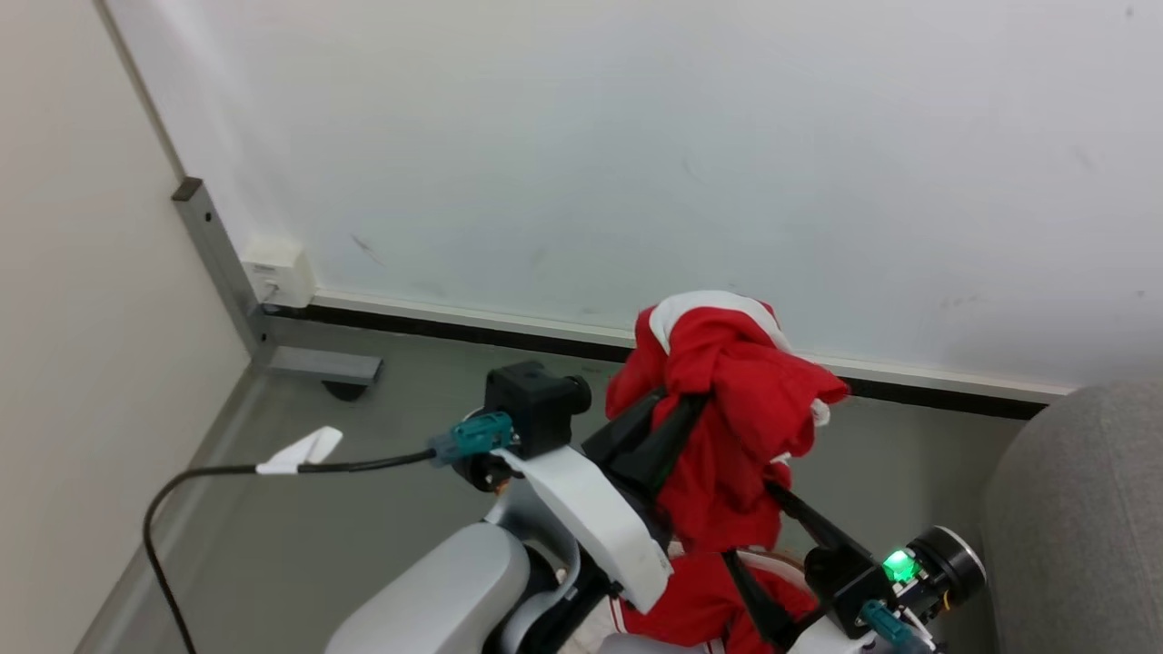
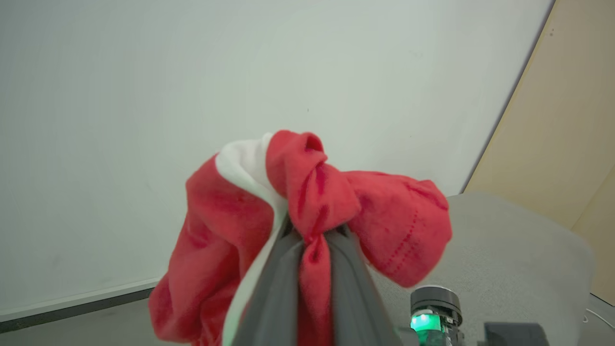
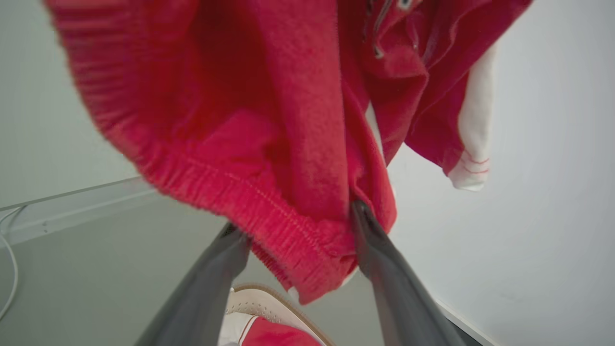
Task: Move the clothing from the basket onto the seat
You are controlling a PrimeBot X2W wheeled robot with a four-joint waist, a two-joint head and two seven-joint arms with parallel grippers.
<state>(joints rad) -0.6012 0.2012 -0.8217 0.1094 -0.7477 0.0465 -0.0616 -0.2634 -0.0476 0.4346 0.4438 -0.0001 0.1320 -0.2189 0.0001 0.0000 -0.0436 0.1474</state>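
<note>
My left pincer point(image 2: 314, 250) is clamped on a twisted fold of the clothing point(image 2: 312, 192), the two dark fingers pressed together with red cloth squeezed up between them. My right pincer point(image 3: 295, 218) stands apart, jaws wide, with a ribbed hem drooping into the gap and brushing one finger point(image 3: 365, 230) (nothing gripped there, as far as I can judge).

The bundle hangs in the air beside the seat point(image 1: 1077, 509), short of its rounded arm and not yet over the cushion. The basket point(image 3: 269, 300) sits below it on the floor point(image 1: 300, 536), farther from the seat than the raised garment, with more red cloth lying inside.

My worry is the hold: one pinch on a knotted fold carries the whole weight, so a quick swing toward the seat could let it slide out onto the floor. The loose hem could also catch on the open right fingers or the basket's brown rim and drag.

The fabric looks like soft fleece, thick and floppy, with a white trim panel, a striped white cuff and a zip. The seat is light grey woven upholstery, softly rounded.
</note>
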